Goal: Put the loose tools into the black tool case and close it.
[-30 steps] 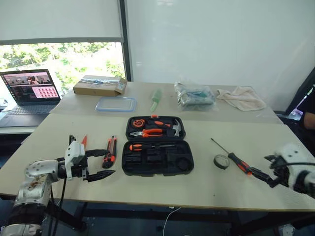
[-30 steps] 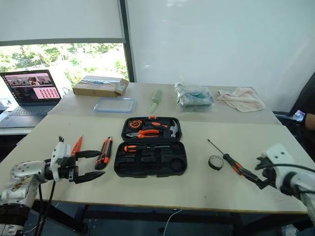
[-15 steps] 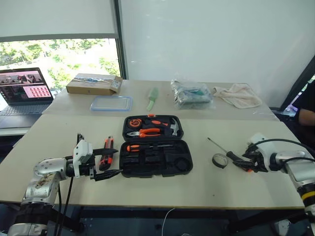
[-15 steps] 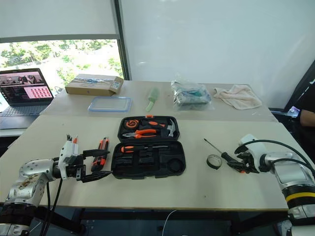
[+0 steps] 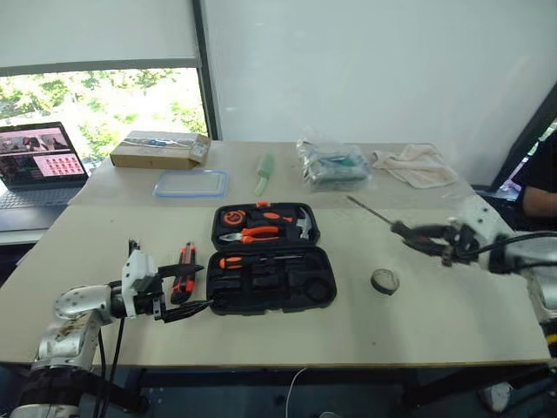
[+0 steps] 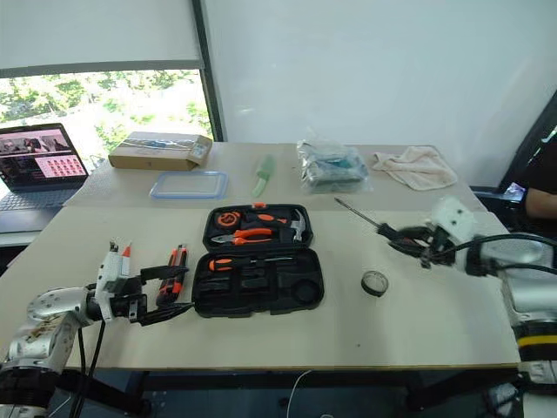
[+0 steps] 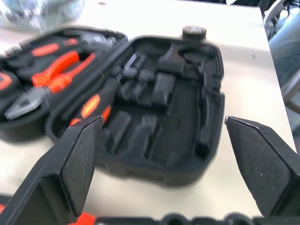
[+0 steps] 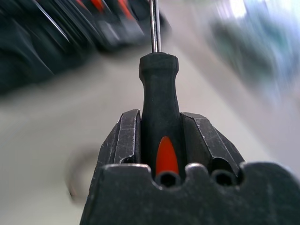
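Observation:
The black tool case (image 5: pixel 228 300) lies open in the middle of the table, with one orange-and-black screwdriver (image 5: pixel 261 259) resting in its near half. My right gripper (image 5: pixel 416 237) is shut on the handle of the other screwdriver (image 8: pixel 159 79) and holds it in the air to the right of the case, shaft pointing back-left. A dark tape roll (image 5: pixel 384 280) sits on the table below it. My left gripper (image 5: pixel 187 287) is open near the case's left edge (image 7: pixel 154 93). The utility knife (image 5: pixel 183 261) lies beside it, and the small tester screwdriver (image 6: pixel 127 252) pokes out behind that hand.
Pliers (image 5: pixel 252 234), a round tape measure (image 5: pixel 232 219) and a hammer fill the case's far half. At the back stand a laptop (image 5: pixel 39 161), cardboard box (image 5: pixel 159 150), clear container (image 5: pixel 191 183), plastic bag (image 5: pixel 331 164) and cloth (image 5: pixel 416 165). A person's arm (image 5: pixel 540 178) shows far right.
My right gripper closed on the screwdriver that lay right of the tape roll and lifted it off the table, up and toward the case. The left arm stayed put; the camera shifted.

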You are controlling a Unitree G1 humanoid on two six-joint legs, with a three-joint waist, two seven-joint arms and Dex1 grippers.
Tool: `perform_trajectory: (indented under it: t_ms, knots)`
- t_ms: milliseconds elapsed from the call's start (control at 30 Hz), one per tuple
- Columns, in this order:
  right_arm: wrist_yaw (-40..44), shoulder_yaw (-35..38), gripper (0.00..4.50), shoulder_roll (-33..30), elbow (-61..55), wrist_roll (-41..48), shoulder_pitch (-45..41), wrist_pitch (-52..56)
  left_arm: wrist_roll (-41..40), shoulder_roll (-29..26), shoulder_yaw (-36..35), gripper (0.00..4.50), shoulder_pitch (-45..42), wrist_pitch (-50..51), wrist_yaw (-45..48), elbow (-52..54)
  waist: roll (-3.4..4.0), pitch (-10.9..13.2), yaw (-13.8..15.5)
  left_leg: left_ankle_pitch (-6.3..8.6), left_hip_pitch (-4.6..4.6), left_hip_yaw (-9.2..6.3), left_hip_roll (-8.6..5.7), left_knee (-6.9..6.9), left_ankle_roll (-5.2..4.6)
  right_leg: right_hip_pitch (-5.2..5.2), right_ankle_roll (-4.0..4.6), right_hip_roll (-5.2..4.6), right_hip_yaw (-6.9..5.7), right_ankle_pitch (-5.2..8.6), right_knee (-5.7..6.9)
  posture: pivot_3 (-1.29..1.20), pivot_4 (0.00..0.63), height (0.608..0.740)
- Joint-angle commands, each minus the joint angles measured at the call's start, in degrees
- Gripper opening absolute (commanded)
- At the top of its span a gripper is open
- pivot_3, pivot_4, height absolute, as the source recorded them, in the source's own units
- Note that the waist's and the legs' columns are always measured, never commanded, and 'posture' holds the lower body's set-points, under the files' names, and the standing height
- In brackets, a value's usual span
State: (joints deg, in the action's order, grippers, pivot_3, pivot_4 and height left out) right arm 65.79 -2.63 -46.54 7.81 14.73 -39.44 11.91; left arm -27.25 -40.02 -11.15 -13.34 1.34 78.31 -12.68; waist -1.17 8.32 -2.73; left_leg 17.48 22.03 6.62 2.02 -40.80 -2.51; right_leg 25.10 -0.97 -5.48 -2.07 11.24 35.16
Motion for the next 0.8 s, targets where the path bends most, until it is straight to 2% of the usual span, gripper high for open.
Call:
perform_trajectory:
  t_ms: [33,167,300,433,800]
  knots:
    - [1.4,-11.1,0.99,6.2,-4.7,-4.1,-6.9,7.7,-1.6,0.3,-1.7,4.50,2.4,-2.4,0.8,1.9,-0.02,0.0,0.2,0.02,0.02,-0.10,0.06,0.00,-0.03,0.01,0.06,0.09,-0.09,-0.02,0.06,0.00,0.150,0.740]
    - [0.6,-20.7,0.99,13.1,-0.7,-11.1,-13.0,10.0,-1.5,0.4,-2.4,4.50,5.0,-2.4,-0.5,3.7,0.00,0.0,1.9,-0.04,0.22,-0.10,0.03,-0.05,0.07,0.22,0.15,0.01,-0.24,-0.03,0.25,0.00,0.150,0.740]
    - [-0.2,-26.5,0.99,17.4,7.2,-17.9,-17.0,7.2,-1.9,0.2,-3.4,4.50,7.5,-2.1,-1.7,5.8,0.00,0.0,2.6,-0.20,0.49,-0.09,-0.09,-0.18,0.34,0.39,0.11,-0.08,-0.28,-0.05,0.37,0.00,0.150,0.740]
    - [-0.3,-28.0,0.99,19.5,12.2,-20.7,-19.0,5.4,-2.4,0.2,-4.0,4.50,9.3,-1.6,-3.0,7.7,0.00,0.0,2.6,-0.19,0.52,-0.07,-0.12,-0.18,0.33,0.40,0.09,-0.09,-0.30,-0.05,0.51,0.00,0.150,0.740]
    - [2.0,-27.5,0.99,17.4,21.9,-25.6,-20.7,-3.5,-3.8,0.2,-5.3,4.50,12.9,-0.1,-6.7,13.2,0.00,0.0,2.0,-0.24,0.50,-0.03,-0.09,-0.15,0.41,0.43,0.09,-0.02,-0.29,-0.03,0.56,0.00,0.150,0.740]
